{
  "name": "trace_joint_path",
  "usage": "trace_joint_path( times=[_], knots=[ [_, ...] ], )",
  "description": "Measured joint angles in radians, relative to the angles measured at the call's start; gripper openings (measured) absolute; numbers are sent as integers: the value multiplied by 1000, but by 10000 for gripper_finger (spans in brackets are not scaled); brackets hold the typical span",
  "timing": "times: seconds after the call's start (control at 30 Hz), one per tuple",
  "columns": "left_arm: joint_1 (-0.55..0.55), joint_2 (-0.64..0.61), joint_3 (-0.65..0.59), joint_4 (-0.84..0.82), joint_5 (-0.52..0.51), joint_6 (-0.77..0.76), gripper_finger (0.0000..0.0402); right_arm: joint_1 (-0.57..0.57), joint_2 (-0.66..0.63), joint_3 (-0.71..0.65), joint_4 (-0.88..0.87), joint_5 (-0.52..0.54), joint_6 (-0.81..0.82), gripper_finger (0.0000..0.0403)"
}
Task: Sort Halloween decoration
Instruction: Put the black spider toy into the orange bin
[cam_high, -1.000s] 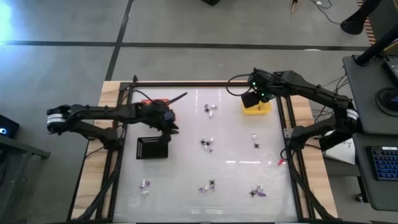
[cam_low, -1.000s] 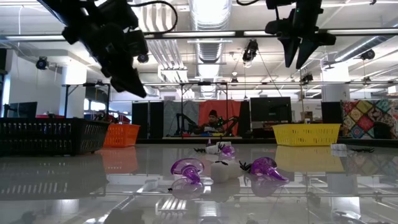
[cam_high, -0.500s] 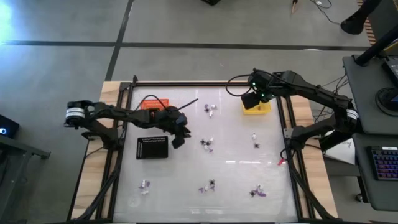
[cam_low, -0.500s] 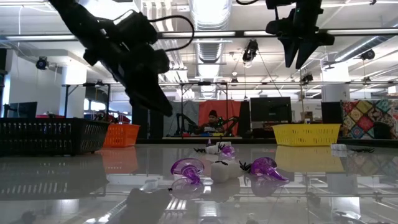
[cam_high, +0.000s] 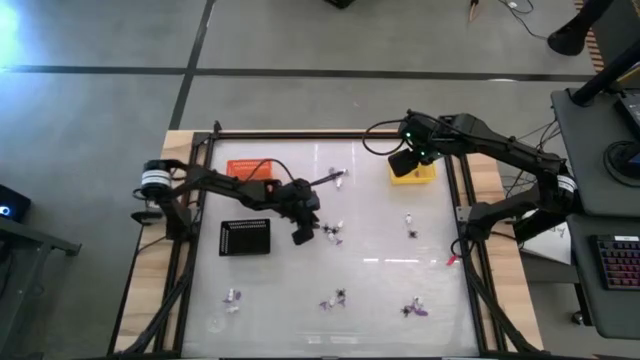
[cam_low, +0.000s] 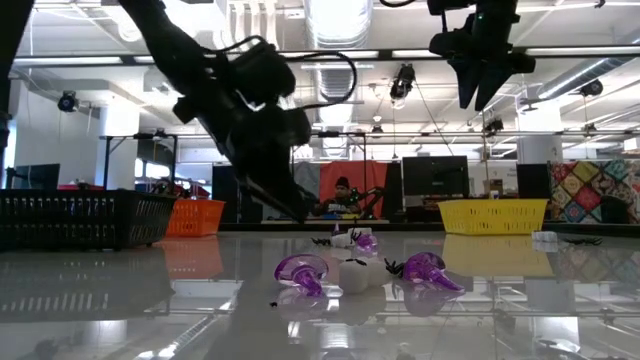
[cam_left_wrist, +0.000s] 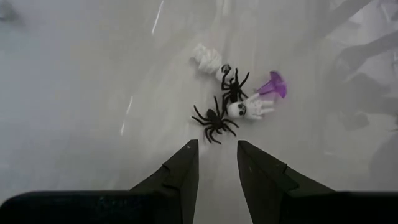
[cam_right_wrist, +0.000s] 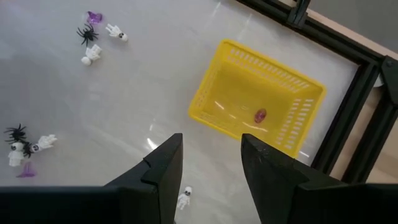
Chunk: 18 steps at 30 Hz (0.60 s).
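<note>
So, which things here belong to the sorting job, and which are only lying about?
Job:
- trinkets
- yellow tray, one orange-brown piece inside
- orange tray
- black tray
- left gripper, open
- right gripper, open

Lying about:
- keyboard
- red item

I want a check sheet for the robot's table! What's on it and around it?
Surface: shiny white table, wooden edges.
Job's things: tiny spiders, skeletons and purple bits in small clusters; one cluster sits just ahead of the left pincer. One reddish trinket lies in the yellow tray. Orange tray and black tray sit on the left.
Clutter: a small red item at the right edge, a keyboard off to the right.
Pincers: left pincer open, empty; right pincer open, empty, above the yellow tray.
Cables: black cable loops off the right arm.
Surroundings: a person sits far behind.
</note>
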Motion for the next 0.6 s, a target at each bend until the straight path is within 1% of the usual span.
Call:
trace_joint_path(
  times=[0.33,0.5,0.6],
  knots=[
    [-16,79,50,-2,-1,-8,93,0,0,0,-1,-1,-28,155],
    [-18,107,54,10,-61,-51,93,0,0,0,-1,-1,-40,155],
    [-17,118,54,27,-64,-64,93,0,0,0,-1,0,-47,155]
  ],
)
